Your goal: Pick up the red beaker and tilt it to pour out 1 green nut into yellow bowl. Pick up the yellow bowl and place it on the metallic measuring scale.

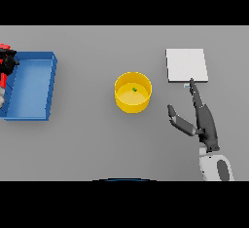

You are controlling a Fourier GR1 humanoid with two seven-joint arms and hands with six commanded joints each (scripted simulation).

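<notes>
The yellow bowl (pixel 133 92) stands on the grey table (pixel 97 139) near the middle of the view, upright, with one small green nut (pixel 135 89) lying inside it. To its right and well apart from it, the right hand (pixel 204 122) reaches forward from the lower right, its arm coming up from the bottom edge; the fingers are stretched out straight toward the far side of the table and the thumb is spread out to the left, toward the bowl, so the hand is fully open and holds nothing. The tip of its longest finger lies at the near edge of the metallic measuring scale (pixel 186 65), a pale square plate beyond the hand; whether it touches the plate cannot be told. Far to the left of the bowl sits a blue tray (pixel 33 85). At the tray's far left edge something red and black (pixel 6 59) shows, partly cut off by the frame.
</notes>
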